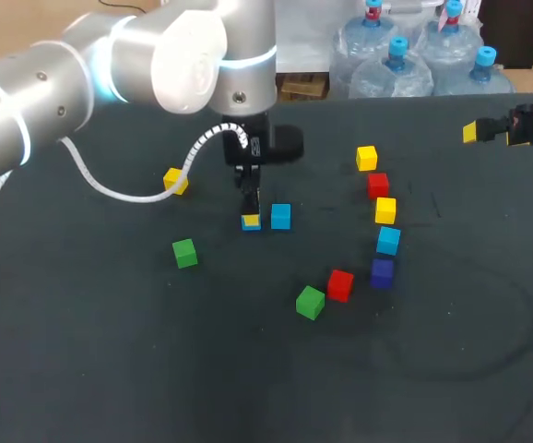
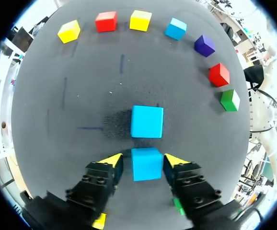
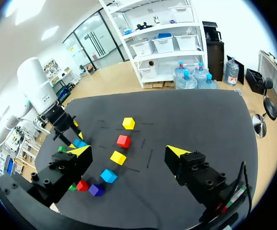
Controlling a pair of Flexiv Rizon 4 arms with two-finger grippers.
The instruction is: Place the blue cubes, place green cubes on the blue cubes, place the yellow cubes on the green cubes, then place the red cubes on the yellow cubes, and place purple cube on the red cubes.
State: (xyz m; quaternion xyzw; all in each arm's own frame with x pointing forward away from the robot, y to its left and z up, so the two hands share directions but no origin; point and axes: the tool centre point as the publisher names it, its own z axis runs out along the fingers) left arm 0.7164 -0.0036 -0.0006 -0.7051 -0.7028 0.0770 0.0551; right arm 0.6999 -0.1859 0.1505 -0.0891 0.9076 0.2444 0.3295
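Dark table (image 1: 110, 369) with single cubes, none stacked.

Far left: left yellow cube (image 1: 176, 181), with the white cable (image 1: 110, 189) of the left arm (image 1: 110, 55) looping beside it in the head view. Nearer: left green cube (image 1: 184, 253), well apart from everything else.

Left of centre: left gripper (image 2: 143, 160) pointing down at table level, astride the straddled blue cube (image 2: 146, 164). Opening narrow, barely wider than the cube, with a thin dark gap at one finger, so not clamped. Just to the right, apart by a slit: second blue cube (image 2: 147, 121), with nothing between the two.

Right of centre, near side: middle green cube (image 1: 310, 302) and near red cube (image 1: 340, 284), just beside each other.

Further right, a curved row running near to far: purple cube (image 1: 382, 272), right blue cube (image 1: 388, 240), middle yellow cube (image 1: 385, 210), far red cube (image 1: 377, 185), far yellow cube (image 1: 366, 158). Neighbours close but apart, as seen from the left wrist.

Far right edge: right gripper (image 3: 127, 150), raised above the table, fingers spread wide, holding and touching nothing.
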